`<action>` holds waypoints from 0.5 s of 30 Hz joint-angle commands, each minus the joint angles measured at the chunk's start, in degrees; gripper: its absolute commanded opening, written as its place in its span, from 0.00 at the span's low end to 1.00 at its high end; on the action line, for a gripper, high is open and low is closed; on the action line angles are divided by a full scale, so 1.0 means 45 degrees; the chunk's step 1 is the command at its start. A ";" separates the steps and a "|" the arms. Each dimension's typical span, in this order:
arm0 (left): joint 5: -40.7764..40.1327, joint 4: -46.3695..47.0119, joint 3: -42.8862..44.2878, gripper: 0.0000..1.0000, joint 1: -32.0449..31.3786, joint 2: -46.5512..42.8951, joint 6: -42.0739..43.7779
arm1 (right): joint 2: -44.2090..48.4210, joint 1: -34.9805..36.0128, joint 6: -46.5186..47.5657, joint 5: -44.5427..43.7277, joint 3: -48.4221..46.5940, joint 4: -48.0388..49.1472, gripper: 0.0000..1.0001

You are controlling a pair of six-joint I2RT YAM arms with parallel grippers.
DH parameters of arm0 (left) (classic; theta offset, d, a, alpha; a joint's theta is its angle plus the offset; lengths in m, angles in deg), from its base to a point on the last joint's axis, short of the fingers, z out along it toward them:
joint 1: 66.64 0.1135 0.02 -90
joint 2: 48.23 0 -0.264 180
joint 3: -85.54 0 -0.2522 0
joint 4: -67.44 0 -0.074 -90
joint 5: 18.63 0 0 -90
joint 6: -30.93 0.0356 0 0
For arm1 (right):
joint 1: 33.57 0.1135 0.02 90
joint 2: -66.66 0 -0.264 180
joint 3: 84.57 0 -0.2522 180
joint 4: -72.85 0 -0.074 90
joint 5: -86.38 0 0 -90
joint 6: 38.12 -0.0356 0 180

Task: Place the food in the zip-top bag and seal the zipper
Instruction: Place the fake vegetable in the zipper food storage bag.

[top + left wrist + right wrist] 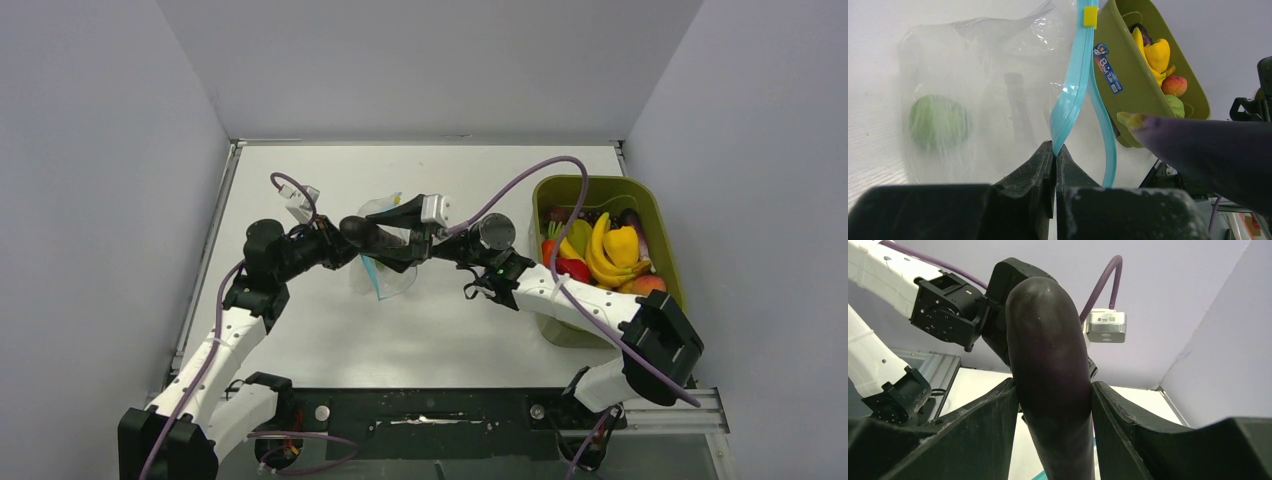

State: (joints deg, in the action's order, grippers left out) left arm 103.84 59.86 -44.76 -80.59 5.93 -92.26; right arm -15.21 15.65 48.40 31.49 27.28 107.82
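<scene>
Up close in the left wrist view: left tool, black fingers tight together, clamped on the thin blue-teal zipper of the clear crinkly plastic zip-top bag. One half of the strip is pinched; the other half bows away to the right, so the mouth gapes. Small yellow end piece sits at the strip's far end. Inside the bag, lying low on the left, one round green toy lime, blurred by the film. Coming in from the right, a long dark-purple toy eggplant, pale tip just beside the loose half of the strip; touching or not, can't tell. Right wrist view: right tool has both fingers clamped on that eggplant mid-body, fingers approx. half apart. From overhead, both tools meet over the bag near the middle of the white bench, eggplant above the bag. Well off to the right, the olive-green plastic bin holds more toy food: yellow bananas, a peach, a red piece.
</scene>
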 commanded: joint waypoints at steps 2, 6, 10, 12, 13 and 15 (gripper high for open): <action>0.0296 0.0619 -0.0003 0.00 -0.0062 -0.0311 0.0208 | -0.0485 -0.0015 0.0160 0.0540 0.0185 0.1725 0.42; 0.0324 0.0568 -0.0007 0.00 -0.0058 -0.0309 0.0240 | -0.0734 -0.0095 0.0209 0.0366 0.0520 0.1868 0.43; 0.0324 0.0561 -0.0020 0.00 -0.0045 -0.0322 0.0293 | -0.0947 -0.0155 0.0166 -0.0200 0.0979 0.2271 0.46; 0.0338 0.0580 -0.0021 0.00 -0.0055 -0.0324 0.0305 | -0.0980 -0.0173 0.0107 -0.0538 0.1198 0.2411 0.48; 0.0343 0.0564 -0.0005 0.00 -0.0059 -0.0345 0.0305 | -0.0974 -0.0159 0.0064 -0.0720 0.1324 0.2472 0.48; 0.0343 0.0562 -0.0012 0.00 -0.0061 -0.0358 0.0324 | -0.0987 -0.0156 0.0032 -0.1044 0.1543 0.2529 0.48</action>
State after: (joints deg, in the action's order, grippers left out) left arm 103.95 59.86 -44.78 -80.59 5.62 -91.83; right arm -20.28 15.21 48.40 30.92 32.99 112.89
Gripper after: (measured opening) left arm 0.016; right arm 0.507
